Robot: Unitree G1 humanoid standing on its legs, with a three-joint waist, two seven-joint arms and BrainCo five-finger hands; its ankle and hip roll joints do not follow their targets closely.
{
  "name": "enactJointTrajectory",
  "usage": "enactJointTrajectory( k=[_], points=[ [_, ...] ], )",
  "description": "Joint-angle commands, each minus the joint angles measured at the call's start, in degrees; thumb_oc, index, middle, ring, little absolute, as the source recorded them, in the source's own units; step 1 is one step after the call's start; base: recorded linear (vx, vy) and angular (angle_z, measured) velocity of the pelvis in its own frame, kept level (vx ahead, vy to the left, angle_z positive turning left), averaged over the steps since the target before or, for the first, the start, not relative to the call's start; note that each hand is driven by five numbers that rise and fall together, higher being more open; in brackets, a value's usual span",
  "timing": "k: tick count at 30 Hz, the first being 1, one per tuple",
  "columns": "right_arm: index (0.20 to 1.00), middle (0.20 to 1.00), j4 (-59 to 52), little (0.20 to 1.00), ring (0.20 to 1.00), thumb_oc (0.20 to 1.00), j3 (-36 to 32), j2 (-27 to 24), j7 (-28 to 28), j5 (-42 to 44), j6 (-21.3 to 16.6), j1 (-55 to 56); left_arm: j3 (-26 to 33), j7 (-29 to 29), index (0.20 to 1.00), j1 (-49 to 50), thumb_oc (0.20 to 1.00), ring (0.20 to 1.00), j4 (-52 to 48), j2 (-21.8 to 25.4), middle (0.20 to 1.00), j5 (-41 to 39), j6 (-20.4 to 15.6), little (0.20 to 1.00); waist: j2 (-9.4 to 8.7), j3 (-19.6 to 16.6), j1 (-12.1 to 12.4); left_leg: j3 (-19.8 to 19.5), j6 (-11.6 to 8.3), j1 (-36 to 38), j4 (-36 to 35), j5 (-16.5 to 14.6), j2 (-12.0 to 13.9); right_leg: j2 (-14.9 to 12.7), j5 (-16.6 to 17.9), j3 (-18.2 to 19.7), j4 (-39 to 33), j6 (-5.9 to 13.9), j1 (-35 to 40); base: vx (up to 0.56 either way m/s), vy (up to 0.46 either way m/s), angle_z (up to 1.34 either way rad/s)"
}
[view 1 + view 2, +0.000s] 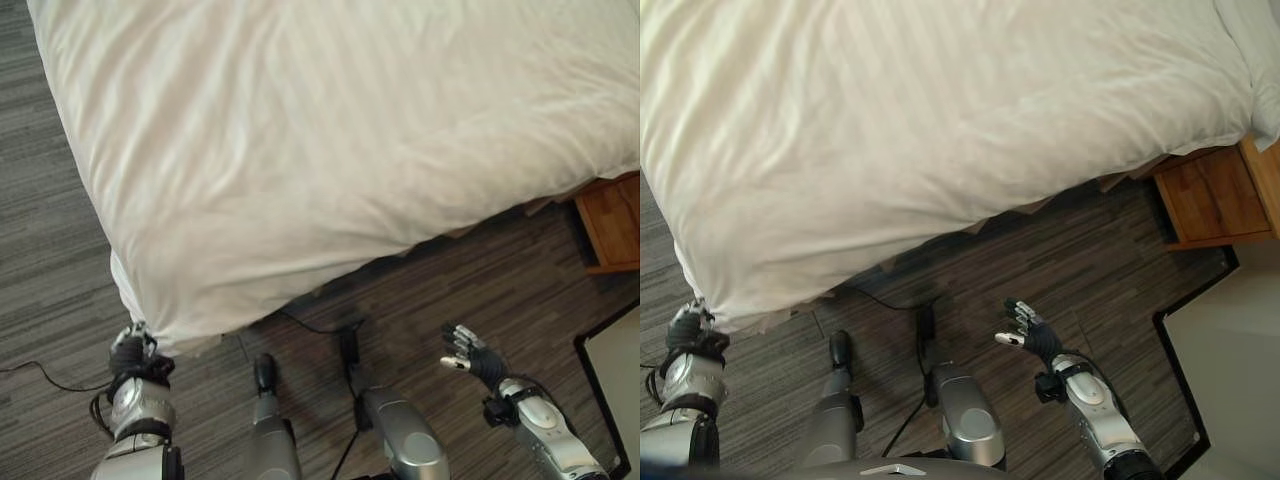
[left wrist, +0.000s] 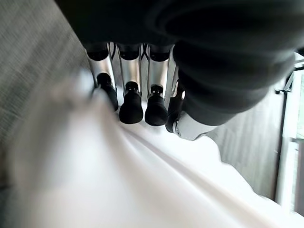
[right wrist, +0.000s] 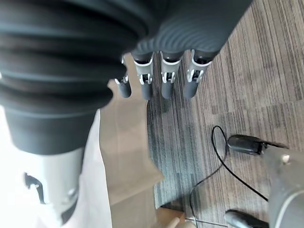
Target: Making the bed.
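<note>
White duvet (image 1: pixel 330 140): spread over the bed, faintly striped weave, lightly creased, covering nearly the whole mattress top. Near corner hanging over the bed's edge toward the floor, drawn to a point at the left hand.

Left hand (image 1: pixel 130 352): at the lower left of the head views, directly below the duvet's near corner. Fingers (image 2: pixel 131 107) curled in a row with dark tips pressed into the white cloth, as seen in the left wrist view; corner pinched and gathered, folds running away from the fingertips.

Right hand (image 1: pixel 1025 335): raised above the floor, well apart from the bed's edge, palm turned downward. Fingers (image 3: pixel 166 78) relaxed and slightly bent, nothing held; carpet visible past them in the right wrist view.

Floor (image 1: pixel 470 290): grey-brown striped carpet, running under the bed's near side.

Wooden nightstand (image 1: pixel 1215 195): brown, beside the bed at the far right, partly tucked under the duvet's overhang. Contents, if any, hidden.

Pale panel (image 1: pixel 1230 350): light surface with a dark border, lying at the lower right beside the nightstand.

Containers: none identifiable. Labels or writing: nothing legible on any surface.
</note>
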Motion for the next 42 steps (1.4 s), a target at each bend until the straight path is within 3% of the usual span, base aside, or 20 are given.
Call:
enactJointTrajectory(
  k=[1,5,9,12,13,16,17,21,22,26,28,34,35,37,42],
  points=[
    [1.000,1.000,-2.4,1.000,1.000,1.000,-0.9,0.3,0.8,2.0,-1.4,2.4,2.2,1.5,0.200,6.8,0.200,0.200,2.5,0.2,0.200,0.9,-0.2,0.200,-1.45,-2.4,2.7,2.5,1.10,0.7,0.4,1.4,0.6,-2.1,-1.7,2.8,1.4,2.54,0.3,0.00,-0.032,0.09],
    [1.000,1.000,-1.9,1.000,1.000,1.000,-1.3,0.2,0.9,1.4,-1.1,3.6,5.9,1.8,0.200,9.1,0.200,0.200,0.6,1.2,0.200,-4.0,-2.1,0.200,-0.28,-2.1,4.4,1.8,1.16,0.7,0.4,1.6,0.4,-2.2,-1.8,2.1,1.2,2.50,0.8,0.00,-0.017,0.07],
    [1.000,1.000,-1.4,1.000,1.000,1.000,-1.4,0.4,0.7,1.3,-1.2,3.8,8.4,1.9,0.200,8.2,0.200,0.200,-6.4,2.5,0.200,-11.6,-7.2,0.200,0.72,-3.2,5.1,1.6,1.17,1.1,0.4,1.5,0.2,-2.5,-2.0,1.8,1.2,2.51,1.4,0.00,0.011,0.15],
    [1.000,1.000,-2.4,1.000,1.000,1.000,-3.7,-1.0,1.8,0.0,-1.6,4.1,1.1,-4.1,0.200,10.6,0.200,0.200,-33.8,0.0,0.200,-12.3,-10.7,0.200,2.49,-4.0,5.5,1.0,1.39,1.7,0.4,1.3,-0.2,-2.9,-2.2,1.5,1.2,2.45,2.3,-0.02,0.042,0.08],
    [1.000,1.000,-2.5,1.000,1.000,1.000,-3.7,-1.0,1.8,0.0,-1.5,4.2,1.1,-3.9,0.200,10.8,0.200,0.200,-34.1,-0.1,0.200,-12.1,-10.7,0.200,2.51,-4.1,5.5,1.0,1.39,1.5,0.4,1.5,-0.2,-3.0,-2.0,1.5,1.2,2.45,2.1,-0.02,0.027,0.08],
    [1.000,1.000,-1.8,1.000,1.000,1.000,-5.2,-1.2,2.8,-1.3,-1.7,4.2,-4.2,-6.1,0.200,14.8,0.200,0.200,-61.4,-2.4,0.200,-9.5,-12.0,0.200,3.68,-4.3,5.6,0.3,1.60,2.0,0.4,1.4,-0.6,-3.3,-2.1,1.0,1.2,2.42,2.9,-0.03,0.030,0.07],
    [1.000,1.000,-1.3,1.000,1.000,1.000,-5.7,-1.4,3.7,-2.1,-1.8,4.2,-6.1,-9.9,0.200,14.4,0.200,0.200,-71.0,-2.3,0.200,-9.5,-11.6,0.200,3.97,-4.7,5.2,0.1,1.62,2.2,0.4,1.2,-0.8,-3.4,-2.1,1.1,1.1,2.56,3.2,-0.03,0.029,0.05],
    [1.000,1.000,-1.9,1.000,1.000,1.000,-5.5,-2.4,5.3,-2.8,-1.4,4.3,-11.7,-12.8,0.200,13.5,0.200,0.200,-75.9,-1.2,0.200,-7.1,-9.3,0.200,4.17,-5.5,4.4,0.3,1.66,2.0,0.4,1.3,-0.9,-3.5,-1.6,1.4,0.9,2.70,2.9,-0.02,0.018,0.02],
    [1.000,1.000,-2.0,1.000,1.000,1.000,-5.2,-2.9,6.2,-3.1,-1.2,3.9,-14.9,-14.1,0.200,13.5,0.200,0.200,-74.8,-0.7,0.200,-6.1,-8.3,0.200,4.28,-5.8,4.0,0.6,1.69,2.0,0.4,1.3,-0.9,-3.4,-1.5,1.7,0.8,2.76,2.7,-0.02,0.034,-0.03],
    [1.000,1.000,-2.4,1.000,1.000,1.000,-5.0,-3.6,6.7,-3.3,-0.8,3.7,-19.0,-15.2,0.200,13.8,0.200,0.200,-70.6,-1.4,0.200,-4.9,-6.8,0.200,4.42,-6.1,3.5,1.1,1.79,2.0,0.4,1.2,-0.9,-3.4,-1.3,2.1,0.8,2.80,2.4,-0.01,0.030,-0.08],
    [1.000,1.000,-2.0,1.000,1.000,1.000,-5.1,-3.6,6.3,-3.4,-0.7,3.4,-20.4,-15.5,0.200,13.5,0.200,0.200,-62.1,-3.4,0.200,-5.8,-5.3,0.200,4.40,-6.3,3.3,1.3,1.87,1.8,0.4,1.4,-0.9,-3.5,-1.3,2.3,0.7,2.80,1.9,-0.01,0.024,-0.08],
    [1.000,1.000,-1.5,1.000,1.000,1.000,-4.7,-4.1,4.9,-3.4,-0.5,1.8,-23.2,-11.0,0.200,11.7,0.200,0.200,-49.7,-2.6,0.200,1.7,-3.7,0.200,4.45,-5.9,2.8,1.6,1.89,1.0,0.4,1.8,-0.7,-3.2,-0.9,2.4,0.8,2.70,1.1,0.00,0.002,-0.01],
    [1.000,1.000,-1.4,1.000,1.000,1.000,-4.7,-4.1,4.9,-3.4,-0.5,1.8,-23.2,-11.0,0.200,11.6,0.200,0.200,-49.6,-2.6,0.200,1.7,-3.7,0.200,4.46,-5.8,2.8,1.6,1.89,1.0,0.4,1.8,-0.7,-3.2,-0.9,2.4,0.8,2.70,1.1,0.00,0.000,0.00],
    [1.000,1.000,-0.9,1.000,1.000,1.000,-4.1,-3.5,3.5,-2.4,-0.5,-0.1,-20.4,-8.1,0.200,7.9,0.200,0.200,-39.0,-3.7,0.200,0.3,-4.2,0.200,3.85,-5.6,2.5,2.2,1.77,0.1,0.4,2.1,-0.3,-2.8,-0.4,3.1,0.7,2.79,-0.1,-0.01,0.009,-0.07],
    [1.000,1.000,-0.8,1.000,1.000,1.000,-4.4,-2.9,2.7,-1.3,-0.8,0.0,-17.4,-6.2,0.200,5.8,0.200,0.200,-35.8,-2.9,0.200,-1.1,-5.2,0.200,3.12,-5.3,2.1,2.6,1.62,-0.8,0.4,2.3,-0.2,-2.4,-0.1,3.5,0.7,2.91,-1.3,-0.01,-0.003,-0.10]
  ],
)
